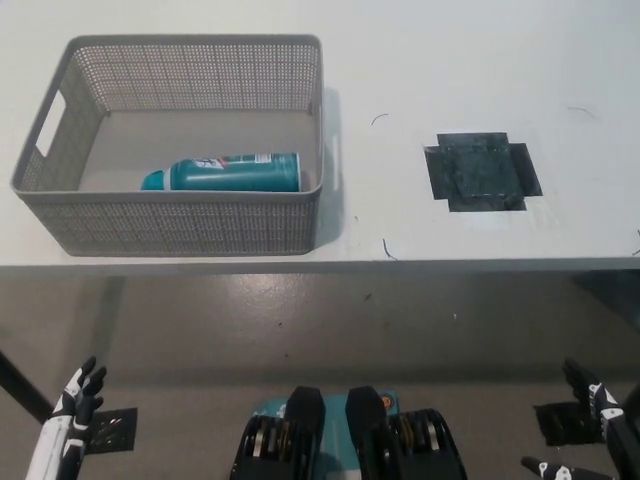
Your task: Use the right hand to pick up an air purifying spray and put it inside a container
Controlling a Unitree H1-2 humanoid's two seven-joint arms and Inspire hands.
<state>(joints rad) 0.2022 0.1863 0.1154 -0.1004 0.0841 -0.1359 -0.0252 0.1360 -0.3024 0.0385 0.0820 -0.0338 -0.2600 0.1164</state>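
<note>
A teal air purifying spray can (228, 172) lies on its side inside the grey perforated basket (190, 228), against the near wall, its cap toward the left. The basket stands on the white table (440, 80) at the left. My black right hand (598, 420) hangs low at the picture's bottom right, below the table edge, open with fingers spread and holding nothing. My white left hand (70, 405) rests at the bottom left, also open and empty.
A dark square patch (482, 172) marks the table to the right of the basket. The table's front edge runs across the middle of the view, with grey floor below it. A dark floor marker (562, 422) lies near the right hand.
</note>
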